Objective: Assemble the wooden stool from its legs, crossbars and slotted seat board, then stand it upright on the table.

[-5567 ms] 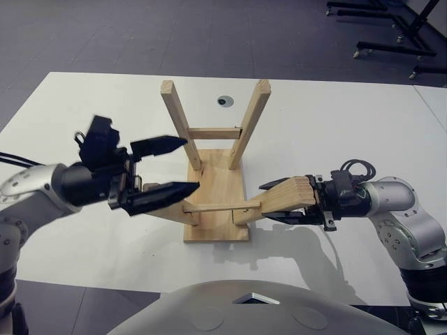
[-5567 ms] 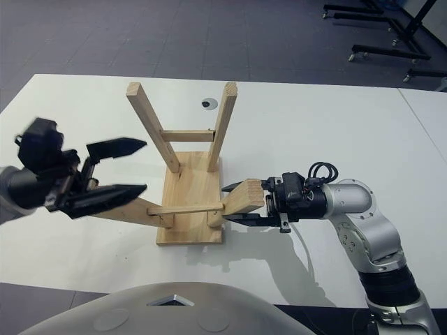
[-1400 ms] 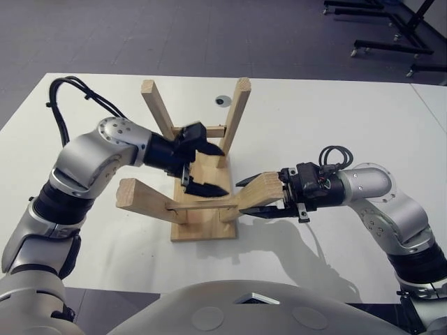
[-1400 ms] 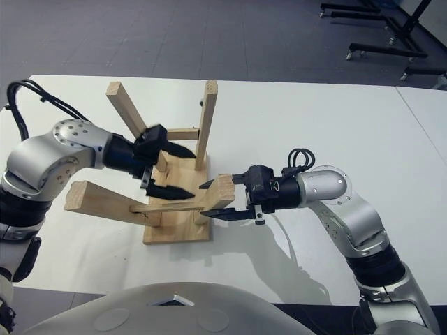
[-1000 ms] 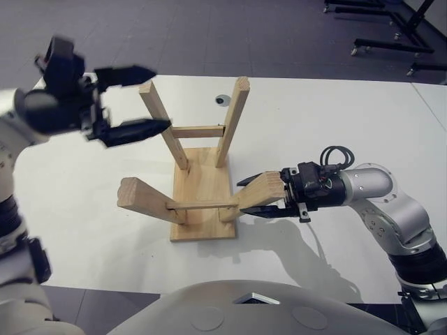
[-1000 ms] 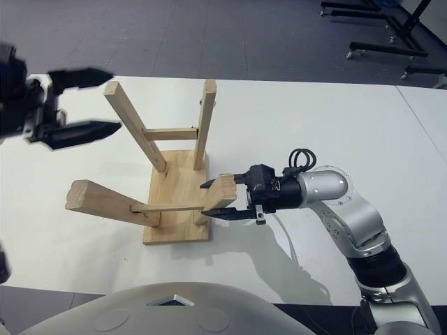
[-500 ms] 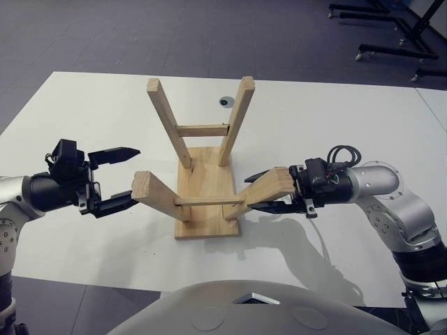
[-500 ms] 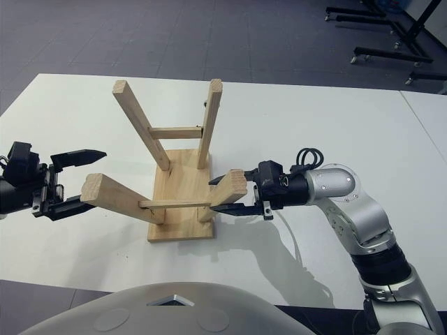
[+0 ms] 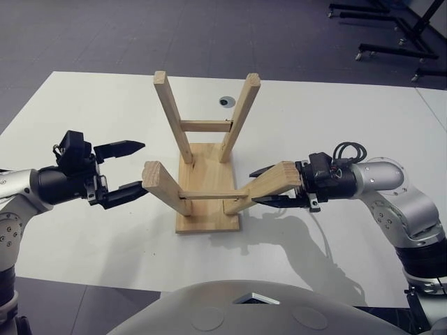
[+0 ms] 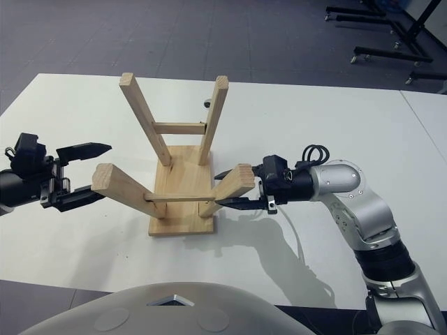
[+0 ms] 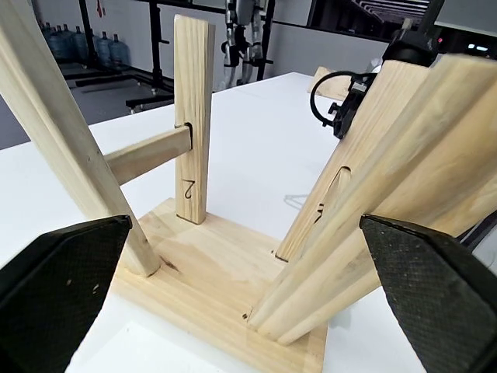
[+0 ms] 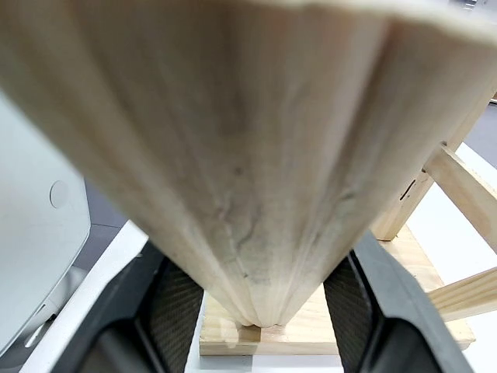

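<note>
— Where does the stool [image 9: 209,164] stand?
— It is upside down, with its seat board [image 9: 207,222] flat on the table [image 9: 84,105], about midway between the left and right edges. All four legs point up.
— And the grippers?
— The right gripper [image 9: 253,186] is clamped on the top end of the near right leg [image 9: 276,180]. The left gripper [image 9: 142,166] is spread wide just beside the end of the near left leg [image 9: 162,183]. Whether its lower finger touches the wood cannot be told.
— What could go wrong?
— Both near legs splay outward, joined by one thin crossbar [image 9: 209,195]. If the left gripper closes off-centre, it likely shoves that leg sideways and the crossbar slips from its slot. Turning the stool over by the leg ends alone may also pull a leg out of the seat board.
</note>
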Controlling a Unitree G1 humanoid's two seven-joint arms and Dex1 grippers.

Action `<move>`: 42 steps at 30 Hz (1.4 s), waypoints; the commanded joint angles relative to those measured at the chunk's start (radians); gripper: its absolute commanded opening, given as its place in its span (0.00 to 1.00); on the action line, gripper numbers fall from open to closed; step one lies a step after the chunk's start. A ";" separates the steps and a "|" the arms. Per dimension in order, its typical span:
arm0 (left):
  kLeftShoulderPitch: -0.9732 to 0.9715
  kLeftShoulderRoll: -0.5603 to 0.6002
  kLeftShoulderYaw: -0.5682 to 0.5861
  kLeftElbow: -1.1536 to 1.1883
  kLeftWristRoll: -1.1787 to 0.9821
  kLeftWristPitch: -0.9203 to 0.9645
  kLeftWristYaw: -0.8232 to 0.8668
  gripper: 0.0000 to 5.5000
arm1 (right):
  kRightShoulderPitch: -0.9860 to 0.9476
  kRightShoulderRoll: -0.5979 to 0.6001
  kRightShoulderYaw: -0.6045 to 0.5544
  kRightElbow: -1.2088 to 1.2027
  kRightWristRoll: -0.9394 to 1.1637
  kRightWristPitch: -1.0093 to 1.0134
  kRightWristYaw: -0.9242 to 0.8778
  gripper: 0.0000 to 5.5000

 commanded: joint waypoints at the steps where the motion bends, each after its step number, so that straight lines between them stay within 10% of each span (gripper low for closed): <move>1: 0.009 -0.005 -0.078 -0.046 0.024 -0.018 0.005 0.98 | -0.009 -0.008 0.042 0.005 -0.064 0.031 -0.006 0.37; 42: -0.076 -0.197 -0.306 -0.072 0.102 -0.053 0.119 0.98 | -0.068 0.024 0.044 0.021 -0.085 0.033 -0.036 0.44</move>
